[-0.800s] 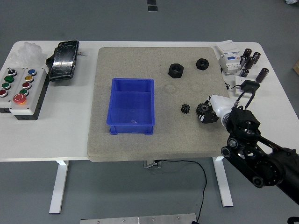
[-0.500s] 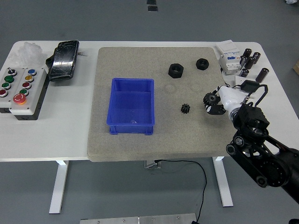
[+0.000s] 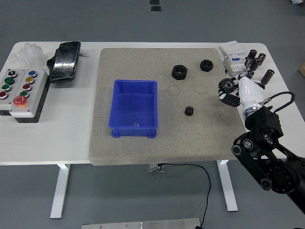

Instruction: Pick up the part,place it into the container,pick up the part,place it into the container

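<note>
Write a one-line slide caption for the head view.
Right hand holds a black gear above the mat's right edge; blue bin waits empty.

A mat (image 3: pixel 143 148) covers the middle of the bench (image 3: pixel 57 143). On it, the container (image 3: pixel 135 108) sits left of centre, a small gear (image 3: pixel 190 111) to its right, and two nuts (image 3: pixel 180 72) (image 3: pixel 206 64) toward the far right corner. A button box (image 3: pixel 19 91) lies at the bench's left edge, a pouch (image 3: pixel 65 60) behind it. The right robot hand (image 3: pixel 232 90) is at the mat's right edge.
</note>
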Controlling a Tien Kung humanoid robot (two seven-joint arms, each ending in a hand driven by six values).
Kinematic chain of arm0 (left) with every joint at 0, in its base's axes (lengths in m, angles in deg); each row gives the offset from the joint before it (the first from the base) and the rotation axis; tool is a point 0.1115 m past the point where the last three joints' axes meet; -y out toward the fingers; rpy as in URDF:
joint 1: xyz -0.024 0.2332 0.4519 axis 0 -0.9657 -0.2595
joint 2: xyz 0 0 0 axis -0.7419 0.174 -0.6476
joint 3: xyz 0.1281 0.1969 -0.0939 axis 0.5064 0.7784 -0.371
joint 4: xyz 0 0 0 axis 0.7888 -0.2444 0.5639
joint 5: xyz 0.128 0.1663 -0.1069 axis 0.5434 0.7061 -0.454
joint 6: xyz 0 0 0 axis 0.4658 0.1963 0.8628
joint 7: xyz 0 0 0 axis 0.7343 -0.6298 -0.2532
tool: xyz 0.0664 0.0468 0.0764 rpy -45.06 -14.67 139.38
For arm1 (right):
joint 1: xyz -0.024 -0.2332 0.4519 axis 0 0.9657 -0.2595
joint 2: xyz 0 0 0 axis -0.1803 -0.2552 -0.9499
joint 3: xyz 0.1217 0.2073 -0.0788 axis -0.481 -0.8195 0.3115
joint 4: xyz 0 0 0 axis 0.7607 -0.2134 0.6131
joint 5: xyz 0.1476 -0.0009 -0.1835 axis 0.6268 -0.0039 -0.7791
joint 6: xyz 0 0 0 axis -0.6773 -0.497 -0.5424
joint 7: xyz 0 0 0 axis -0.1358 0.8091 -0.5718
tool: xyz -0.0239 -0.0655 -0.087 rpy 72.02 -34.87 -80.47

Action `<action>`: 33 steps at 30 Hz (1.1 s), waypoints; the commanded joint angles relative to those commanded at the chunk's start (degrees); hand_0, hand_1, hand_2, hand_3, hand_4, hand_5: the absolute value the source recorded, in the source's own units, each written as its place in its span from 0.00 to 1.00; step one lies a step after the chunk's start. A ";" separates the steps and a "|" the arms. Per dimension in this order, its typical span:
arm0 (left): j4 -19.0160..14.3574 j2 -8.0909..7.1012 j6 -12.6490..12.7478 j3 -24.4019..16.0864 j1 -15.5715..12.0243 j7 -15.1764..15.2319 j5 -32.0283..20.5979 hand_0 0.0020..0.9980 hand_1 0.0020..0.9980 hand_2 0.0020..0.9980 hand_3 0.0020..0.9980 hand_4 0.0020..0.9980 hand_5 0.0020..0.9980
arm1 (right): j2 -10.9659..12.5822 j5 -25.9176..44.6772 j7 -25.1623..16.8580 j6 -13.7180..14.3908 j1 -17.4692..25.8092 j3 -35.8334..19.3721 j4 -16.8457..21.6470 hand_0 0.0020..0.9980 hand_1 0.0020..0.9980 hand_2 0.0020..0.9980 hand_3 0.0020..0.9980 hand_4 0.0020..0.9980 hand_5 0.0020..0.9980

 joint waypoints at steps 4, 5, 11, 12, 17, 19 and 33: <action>0.00 -0.03 0.01 0.12 0.26 -0.02 -0.07 0.61 0.52 0.56 0.63 0.55 0.50 | -0.31 0.10 0.00 4.31 -0.52 0.98 1.07 0.26 0.49 0.41 0.53 0.58 0.13; 0.00 -0.03 -0.10 0.06 0.44 -0.19 0.33 0.61 0.52 0.56 0.63 0.55 0.50 | -0.46 0.15 0.00 5.14 -0.73 1.21 1.14 0.26 0.49 0.41 0.53 0.58 0.13; 0.00 -0.31 -0.31 1.66 1.43 0.22 -0.43 0.61 0.52 0.56 0.63 0.55 0.51 | -0.83 0.27 0.00 8.15 -1.77 1.98 1.81 0.26 0.49 0.41 0.51 0.59 0.13; 0.00 -0.37 -0.39 1.59 1.38 0.10 -0.11 0.61 0.52 0.56 0.63 0.55 0.51 | -0.95 0.46 0.00 8.58 -1.67 1.90 1.94 0.26 0.49 0.41 0.51 0.59 0.13; 0.00 -0.18 0.19 0.27 -0.22 -0.09 -0.79 0.61 0.52 0.56 0.63 0.55 0.51 | -1.47 1.01 0.00 10.84 -0.48 1.72 2.89 0.26 0.48 0.40 0.51 0.60 0.16; 0.00 0.11 0.24 -0.32 -0.58 -0.42 -0.66 0.61 0.52 0.56 0.63 0.55 0.51 | -1.39 2.03 0.00 11.79 -0.64 2.07 3.05 0.26 0.48 0.40 0.51 0.60 0.16; 0.00 1.39 0.78 -0.89 -1.29 -0.95 -2.08 0.61 0.52 0.56 0.63 0.55 0.51 | -4.09 10.73 -2.66 16.58 -8.37 13.35 1.76 0.25 0.46 0.40 0.48 0.63 0.16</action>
